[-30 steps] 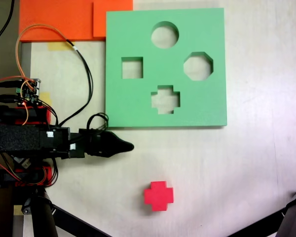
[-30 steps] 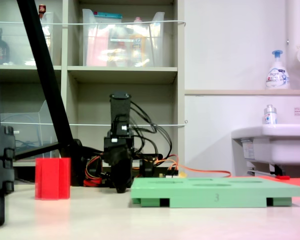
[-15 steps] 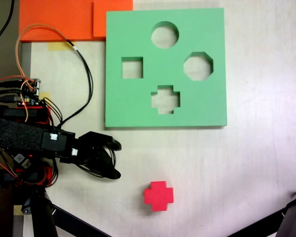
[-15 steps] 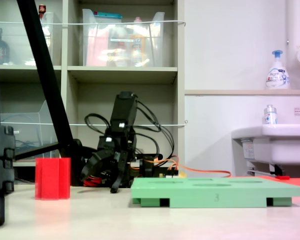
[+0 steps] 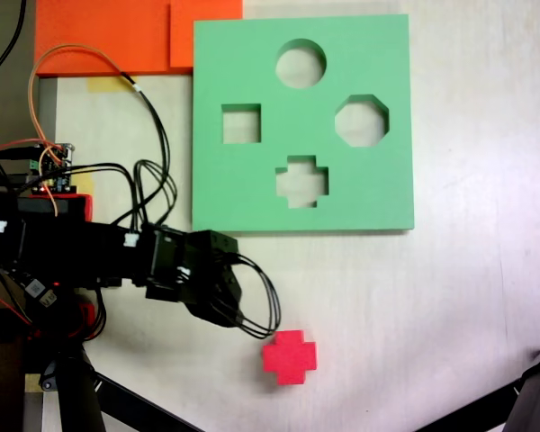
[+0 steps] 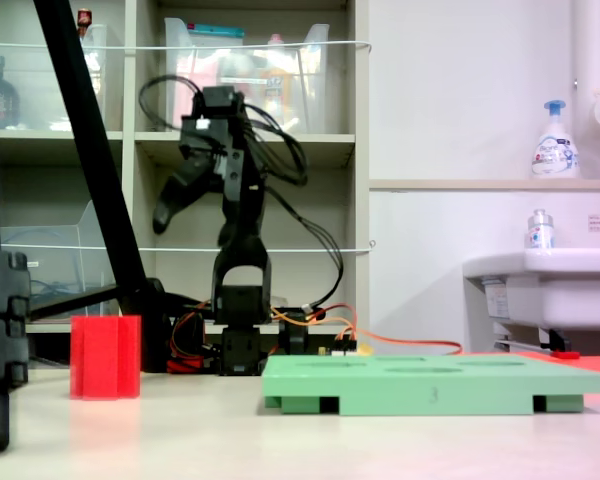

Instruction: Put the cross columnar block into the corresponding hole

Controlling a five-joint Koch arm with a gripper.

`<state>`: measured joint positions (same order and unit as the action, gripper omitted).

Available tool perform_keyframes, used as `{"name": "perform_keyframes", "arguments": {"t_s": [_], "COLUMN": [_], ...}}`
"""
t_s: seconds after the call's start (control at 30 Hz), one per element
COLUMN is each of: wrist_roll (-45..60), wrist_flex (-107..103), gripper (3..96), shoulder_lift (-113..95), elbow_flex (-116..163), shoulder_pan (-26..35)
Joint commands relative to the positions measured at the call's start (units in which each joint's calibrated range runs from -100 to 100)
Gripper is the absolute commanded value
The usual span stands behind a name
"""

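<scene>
The red cross columnar block [image 5: 289,356] stands alone on the pale table, at the first exterior view's lower middle; in the second exterior view the block [image 6: 105,357] is upright at the left. The plus-shaped hole [image 5: 301,181] is cut into the green foam board [image 5: 252,193], beside round, square and octagonal cutouts. Seen side-on, the board [image 6: 430,380] hides its hole. My gripper [image 5: 223,301] hangs high above the table [image 6: 180,200], tilted down, up and to the left of the block. One finger [image 6: 166,210] is splayed outward, so it looks open with nothing in it.
Orange foam sheets [image 5: 117,36] lie at the top left, touching the board's corner. Loose cables [image 5: 153,135] loop left of the board near the arm's base [image 6: 242,340]. Black tripod legs [image 5: 117,396] cross the lower corners. A shelf unit [image 6: 240,150] and sink [image 6: 540,285] stand behind.
The gripper has risen from near the table to well above it. It has also swung toward the red block. The block and board have not moved.
</scene>
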<state>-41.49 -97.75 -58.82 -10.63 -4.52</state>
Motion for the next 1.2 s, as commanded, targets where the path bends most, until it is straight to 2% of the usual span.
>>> {"name": "perform_keyframes", "arguments": {"t_s": [0.03,0.3,0.47,0.63,1.2], "wrist_roll": [0.15,1.81,4.93,5.86,6.69], "wrist_flex": [-2.25,-2.25,-2.25,-2.25,-0.9], "gripper": [46.6,47.4,69.9,81.9,82.4], "shoulder_lift": [4.77,16.37,28.1,36.2,55.75], "elbow_flex": [-6.82,-9.31,-15.29,-16.09,-18.38], "shoulder_pan": [-0.24,-3.08,-4.4,-5.71,-7.91]}}
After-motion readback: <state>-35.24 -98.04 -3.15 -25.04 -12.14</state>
